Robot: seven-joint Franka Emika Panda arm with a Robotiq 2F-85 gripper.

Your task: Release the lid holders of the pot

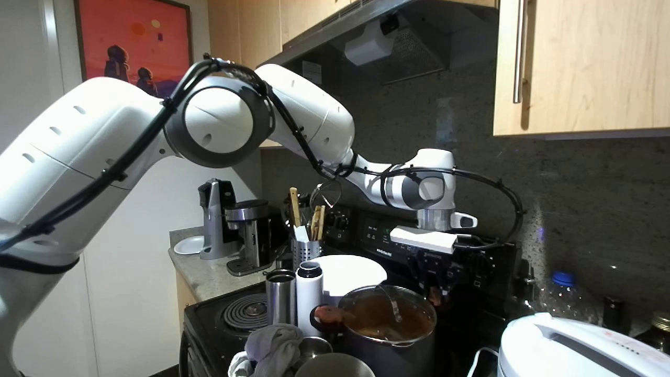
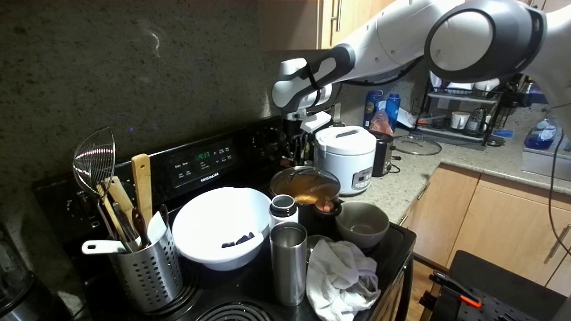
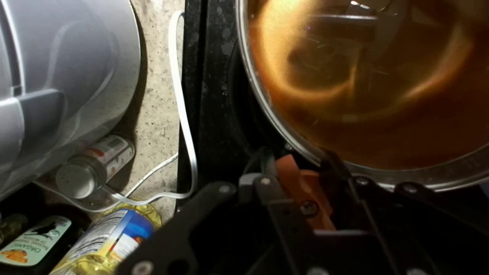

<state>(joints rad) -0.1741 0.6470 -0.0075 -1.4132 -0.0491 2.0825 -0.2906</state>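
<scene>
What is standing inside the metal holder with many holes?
In an exterior view, the metal holder contains a wire strainer, wooden utensils, dark utensils and a white utensil. Its wall hides their lower ends.

Below the jaws we see the black coil stovetop (image 2: 236, 285); the cooking pot (image 1: 387, 330) stands close to them, a white bowl (image 2: 209, 218), steel tumbler (image 2: 289, 267) and utensil holder (image 2: 149, 276) farther off. Near the jaws too, a speckled countertop (image 2: 411, 171) carries a white rice cooker (image 2: 341, 162).
</scene>
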